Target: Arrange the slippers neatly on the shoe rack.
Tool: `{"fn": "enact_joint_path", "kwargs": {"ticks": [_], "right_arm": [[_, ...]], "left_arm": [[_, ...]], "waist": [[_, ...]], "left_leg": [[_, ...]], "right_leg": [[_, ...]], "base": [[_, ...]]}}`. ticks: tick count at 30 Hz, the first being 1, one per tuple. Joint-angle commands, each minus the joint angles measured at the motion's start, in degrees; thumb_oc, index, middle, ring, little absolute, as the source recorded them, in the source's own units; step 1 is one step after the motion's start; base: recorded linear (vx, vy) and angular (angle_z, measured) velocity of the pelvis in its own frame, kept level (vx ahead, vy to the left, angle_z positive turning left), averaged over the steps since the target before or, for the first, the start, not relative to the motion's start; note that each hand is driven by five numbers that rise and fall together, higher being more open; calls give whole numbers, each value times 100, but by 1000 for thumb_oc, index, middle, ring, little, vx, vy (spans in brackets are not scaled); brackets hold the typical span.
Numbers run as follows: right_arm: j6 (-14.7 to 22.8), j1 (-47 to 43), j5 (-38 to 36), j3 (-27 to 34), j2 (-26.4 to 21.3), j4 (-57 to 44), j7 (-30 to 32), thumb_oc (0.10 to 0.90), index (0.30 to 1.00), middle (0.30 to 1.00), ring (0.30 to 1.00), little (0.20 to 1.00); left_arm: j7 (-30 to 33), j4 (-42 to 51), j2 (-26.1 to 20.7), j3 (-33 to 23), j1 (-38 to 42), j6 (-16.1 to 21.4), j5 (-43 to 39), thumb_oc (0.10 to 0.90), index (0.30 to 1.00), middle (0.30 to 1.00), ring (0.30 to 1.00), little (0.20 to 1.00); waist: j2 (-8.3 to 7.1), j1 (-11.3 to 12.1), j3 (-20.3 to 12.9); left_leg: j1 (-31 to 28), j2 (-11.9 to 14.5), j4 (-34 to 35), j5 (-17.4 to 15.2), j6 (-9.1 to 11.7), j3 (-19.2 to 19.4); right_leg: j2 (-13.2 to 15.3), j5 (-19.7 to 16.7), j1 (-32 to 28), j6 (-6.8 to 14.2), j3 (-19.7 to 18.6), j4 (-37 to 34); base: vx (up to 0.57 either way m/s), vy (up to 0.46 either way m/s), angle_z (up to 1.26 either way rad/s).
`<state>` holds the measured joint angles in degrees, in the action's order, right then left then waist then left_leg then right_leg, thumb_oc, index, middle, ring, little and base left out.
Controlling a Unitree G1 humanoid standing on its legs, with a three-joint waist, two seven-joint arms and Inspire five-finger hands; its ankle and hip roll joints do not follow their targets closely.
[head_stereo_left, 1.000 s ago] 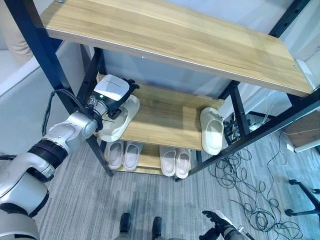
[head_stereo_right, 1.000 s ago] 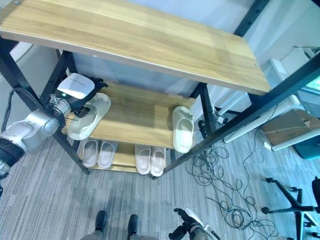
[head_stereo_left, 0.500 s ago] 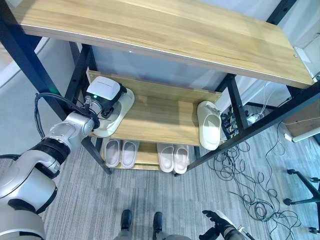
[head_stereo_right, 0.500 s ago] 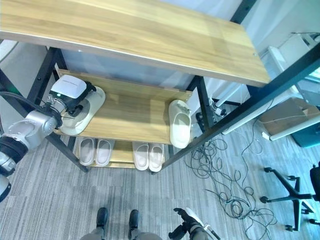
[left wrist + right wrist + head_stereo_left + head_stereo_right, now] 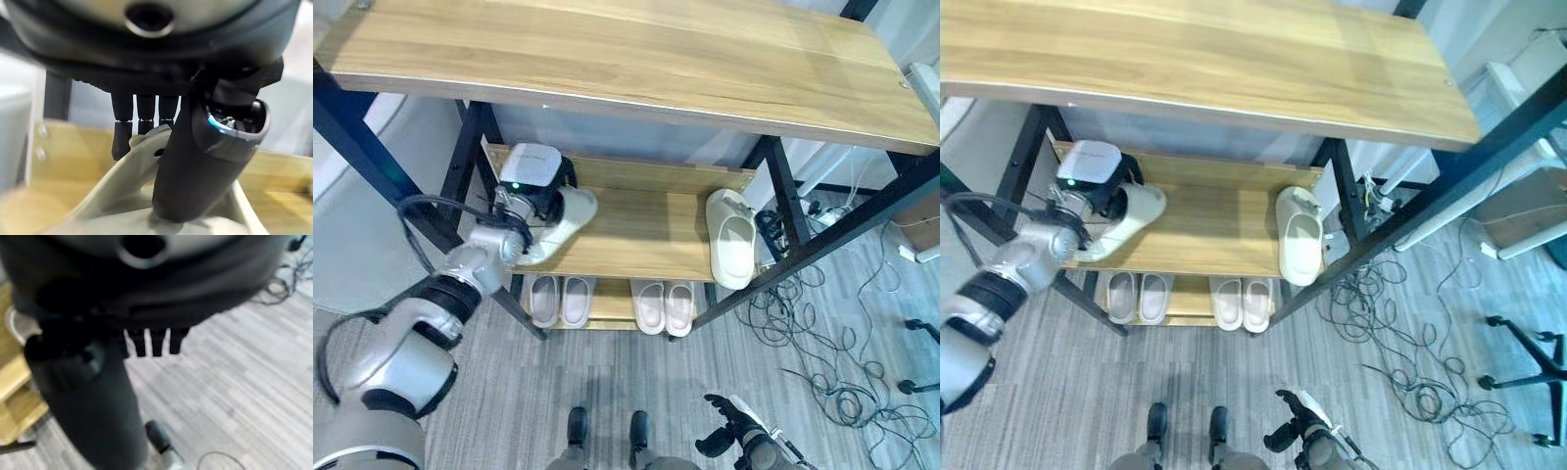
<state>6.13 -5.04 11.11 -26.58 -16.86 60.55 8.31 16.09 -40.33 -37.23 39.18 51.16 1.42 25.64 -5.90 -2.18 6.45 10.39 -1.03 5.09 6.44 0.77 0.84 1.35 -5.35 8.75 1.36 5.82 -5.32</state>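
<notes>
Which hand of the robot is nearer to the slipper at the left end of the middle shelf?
The left. The left hand grips that slipper, thumb and fingers pinching its rim. The right hand hangs low over the floor, far below the middle shelf and off toward its right side.

Shoe rack (image 5: 636, 230): one slipper (image 5: 732, 238) on the middle shelf's right edge, another slipper (image 5: 560, 223) at its left; two pairs (image 5: 612, 302) on the bottom shelf.

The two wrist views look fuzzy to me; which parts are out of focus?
Left wrist view: the thumb and the slipper it pinches are soft, the shelf board smeared. Right wrist view: the right hand is a dark blur, the floor slightly clearer.
</notes>
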Motion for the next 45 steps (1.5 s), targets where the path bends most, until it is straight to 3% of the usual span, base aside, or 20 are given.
{"fn": "enact_joint_path", "kwargs": {"ticks": [1, 6, 9, 12, 24, 31, 45], "right_arm": [[-48, 137, 21, 143, -317, 180, 253, 800, 900, 900, 900, 900], [-140, 120, -5, 242, -241, 304, 375, 800, 900, 900, 900, 900], [-155, 111, -30, 266, -256, 328, 416, 800, 900, 900, 900, 900], [-187, 106, -49, 335, -288, 356, 511, 800, 900, 900, 900, 900], [-239, 41, -149, 301, -375, 484, 609, 800, 900, 900, 900, 900], [-217, -42, -202, 215, -403, 587, 639, 800, 900, 900, 900, 900], [-189, -146, -396, 175, -421, 610, 622, 800, 900, 900, 900, 900]], "left_arm": [[434, 46, 347, -470, 396, 257, -344, 400, 300, 300, 300, 300], [768, 423, 1113, -985, -250, 328, -987, 400, 300, 300, 300, 300], [875, 457, 1300, -1056, -343, 319, -1061, 400, 300, 300, 300, 300], [1054, 502, 1570, -1196, -486, 325, -1301, 400, 300, 300, 300, 300], [1313, 6, 1721, -1146, -142, 211, -1472, 400, 300, 300, 300, 300], [1449, -582, 1588, -1025, 389, 94, -1357, 400, 300, 300, 300, 300], [1554, -997, 1360, -974, 836, -29, -1273, 400, 300, 300, 300, 300]], "waist": [[161, -5, -294], [398, -63, -329], [485, -98, -339], [677, -203, -345], [1159, -504, -352], [1300, -566, -333], [1424, -587, -287]], "left_leg": [[-158, 43, -9, -665, 122, 34], [-218, 36, -9, -661, 135, 106], [-247, 37, -9, -668, 139, 143], [-298, 31, -9, -672, 150, 238], [-372, 64, -9, -697, 174, 505], [-338, 73, -9, -689, 189, 575], [-344, 58, -9, -674, 226, 528]], "right_leg": [[221, 162, 101, 561, 8, 32], [235, 195, 56, 535, -60, 32], [236, 210, 29, 523, -104, 32], [241, 212, 21, 503, -188, 32], [216, 200, 102, 501, -524, 32], [198, 187, 210, 507, -602, 32], [207, 224, 248, 464, -567, 33]], "base": [[32, -36, -2], [25, -22, -5], [25, -13, -14], [23, -1, -9], [31, -4, -19], [21, -18, -13], [23, -17, -5]]}}
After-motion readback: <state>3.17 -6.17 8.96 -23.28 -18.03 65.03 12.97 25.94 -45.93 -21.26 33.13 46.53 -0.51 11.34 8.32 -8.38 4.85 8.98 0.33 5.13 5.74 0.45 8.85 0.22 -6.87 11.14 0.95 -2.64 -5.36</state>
